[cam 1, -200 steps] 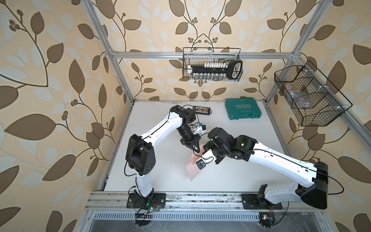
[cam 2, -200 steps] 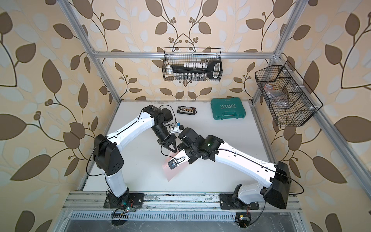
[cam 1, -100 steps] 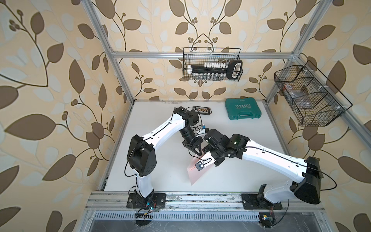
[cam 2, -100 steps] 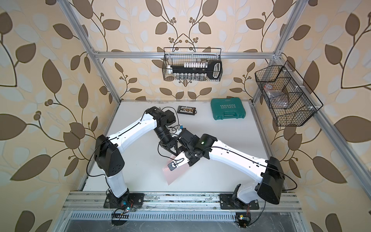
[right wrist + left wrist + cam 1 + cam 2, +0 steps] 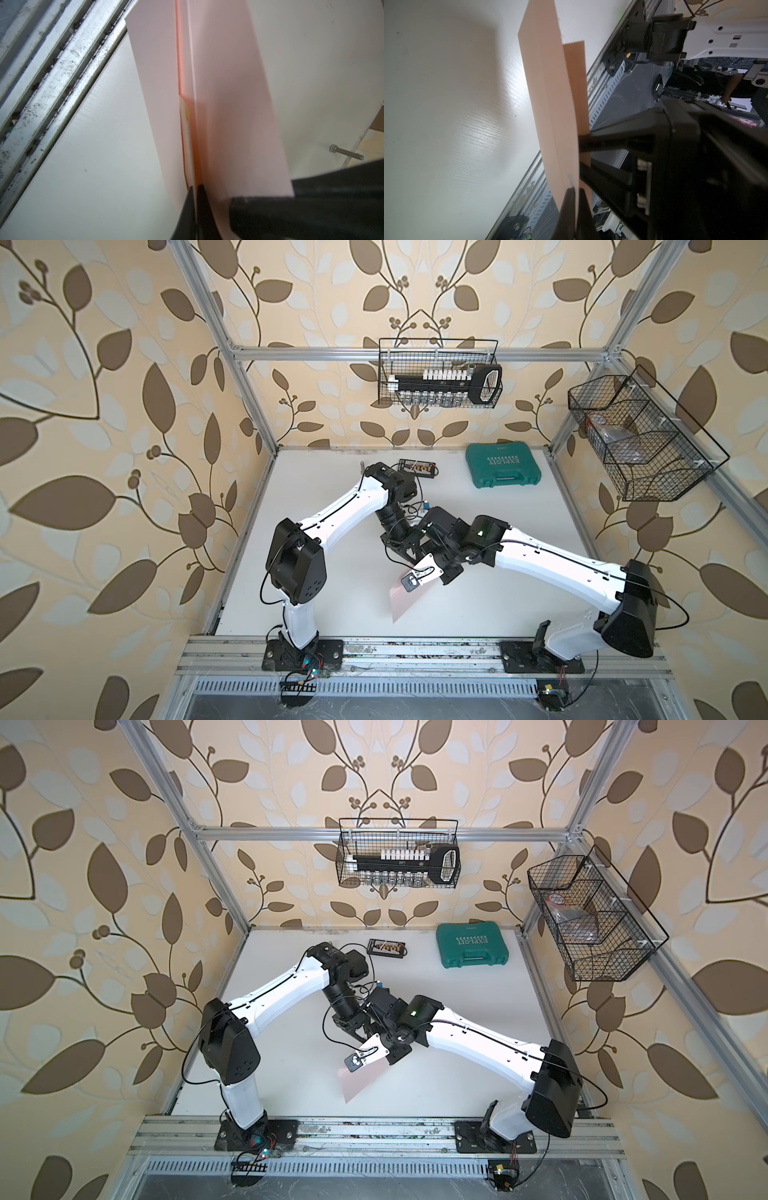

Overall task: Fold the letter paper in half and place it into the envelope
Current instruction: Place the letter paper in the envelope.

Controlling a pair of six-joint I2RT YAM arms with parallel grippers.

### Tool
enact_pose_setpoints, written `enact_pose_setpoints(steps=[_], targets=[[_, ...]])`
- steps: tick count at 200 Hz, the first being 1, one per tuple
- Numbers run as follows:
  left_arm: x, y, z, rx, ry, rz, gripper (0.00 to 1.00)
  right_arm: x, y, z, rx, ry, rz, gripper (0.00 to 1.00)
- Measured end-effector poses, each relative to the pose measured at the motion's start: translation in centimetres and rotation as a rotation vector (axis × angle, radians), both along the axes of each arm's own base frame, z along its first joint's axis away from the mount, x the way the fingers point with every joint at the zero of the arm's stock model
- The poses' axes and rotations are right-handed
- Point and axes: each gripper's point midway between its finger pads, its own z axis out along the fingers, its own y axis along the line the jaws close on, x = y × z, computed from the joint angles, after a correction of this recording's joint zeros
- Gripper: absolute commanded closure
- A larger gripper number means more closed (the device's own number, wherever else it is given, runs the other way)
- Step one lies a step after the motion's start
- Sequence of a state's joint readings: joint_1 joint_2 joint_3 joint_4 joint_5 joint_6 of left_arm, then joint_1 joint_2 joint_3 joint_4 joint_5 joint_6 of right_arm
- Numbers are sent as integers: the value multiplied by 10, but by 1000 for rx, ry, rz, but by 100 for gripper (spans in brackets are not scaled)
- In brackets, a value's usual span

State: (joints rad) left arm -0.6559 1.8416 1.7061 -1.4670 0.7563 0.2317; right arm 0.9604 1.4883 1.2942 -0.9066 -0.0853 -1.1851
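Two grippers are closed at one end of the envelope: the right gripper on the letter paper, the left gripper (image 5: 575,196) on the envelope. It hangs well apart from the green case (image 5: 503,466). The letter paper (image 5: 185,124) shows as a sliver inside.

A pale pink envelope (image 5: 405,597), a sliver of cream-yellow letter paper (image 5: 186,128) pale against it, above a plain white table (image 5: 332,605). The 2 robot arms (image 5: 548,568) are white with black joints. The case (image 5: 503,466) is teal-green, the wire baskets (image 5: 384,364) black, the frame (image 5: 415,350) bare silver metal. Tan wallpaper (image 5: 104,448) bears a pattern of brown and whitish leaves on thin dark stems.
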Motion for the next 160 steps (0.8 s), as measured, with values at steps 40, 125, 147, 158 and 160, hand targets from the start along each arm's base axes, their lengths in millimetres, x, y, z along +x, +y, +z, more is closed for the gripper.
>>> enact_pose_setpoints(steps=[40, 125, 147, 158, 160], targets=[[0, 0, 0, 0, -1, 0, 100, -3, 2, 1, 16, 25, -18, 86], [0, 0, 0, 0, -1, 0, 100, -4, -5, 23, 64, 61, -58, 86], [0, 0, 0, 0, -1, 0, 100, -6, -7, 23, 58, 78, -64, 92], [0, 0, 0, 0, 0, 0, 100, -9, -8, 22, 54, 92, -62, 93], [0, 0, 0, 0, 0, 0, 100, -9, -8, 22, 53, 94, -62, 93]])
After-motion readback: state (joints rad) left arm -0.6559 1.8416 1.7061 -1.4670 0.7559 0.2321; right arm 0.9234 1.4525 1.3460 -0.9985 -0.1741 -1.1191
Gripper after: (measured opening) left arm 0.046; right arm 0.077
